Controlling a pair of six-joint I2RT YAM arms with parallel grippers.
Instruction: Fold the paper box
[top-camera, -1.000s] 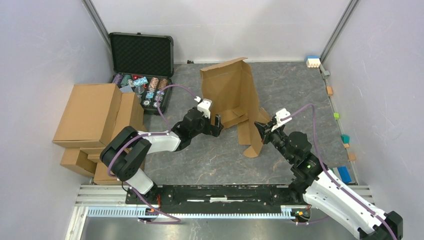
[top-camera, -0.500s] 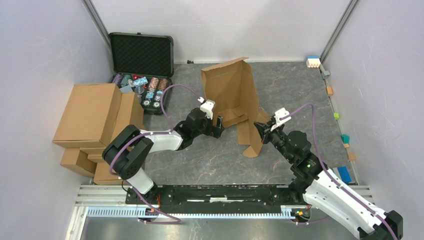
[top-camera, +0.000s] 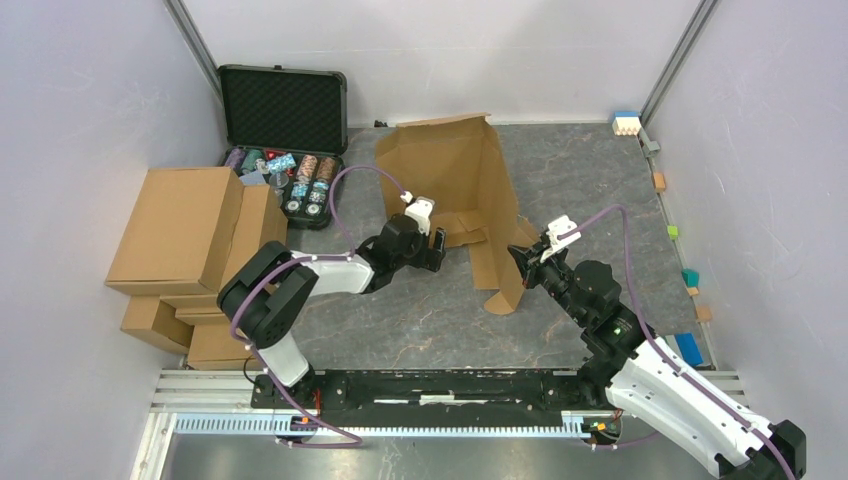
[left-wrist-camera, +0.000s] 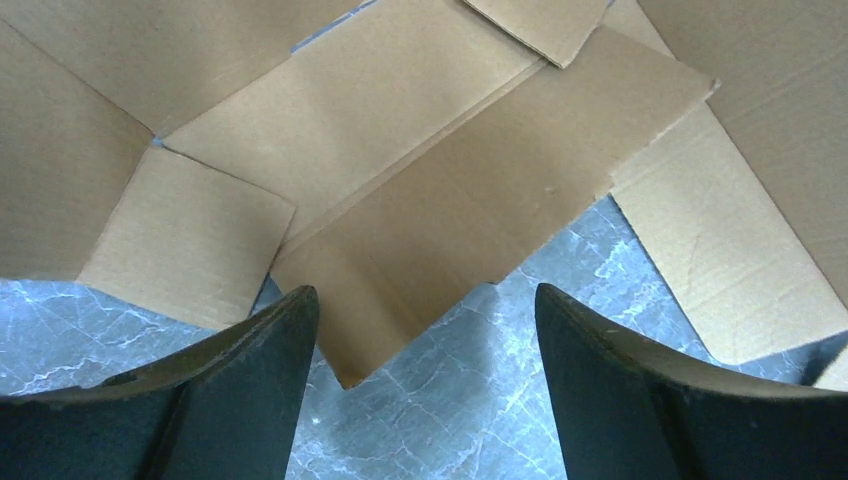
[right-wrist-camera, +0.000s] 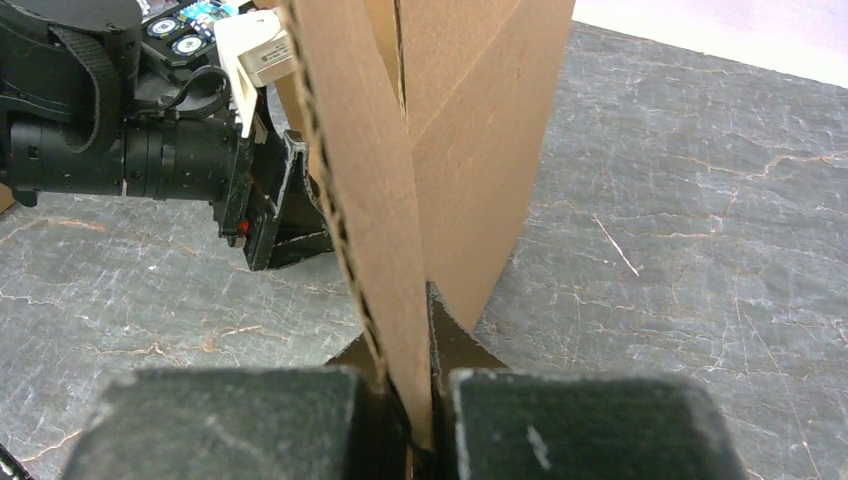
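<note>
Paper box (top-camera: 450, 175) has an upright panel pinched tight in the right jaws and a flap corner (left-wrist-camera: 400, 300) between the gaping, empty left jaws, where a skewed pinch could crumple it.

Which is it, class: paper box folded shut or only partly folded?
Partly folded: the paper box has upright panels, but flaps lie spread flat.

Pale lilac walls (top-camera: 80, 100) are enclosing a grey marbled tabletop (top-camera: 420, 320) on three sides. Metal posts (top-camera: 675, 58) are running up the far corners, and even light is falling throughout.
</note>
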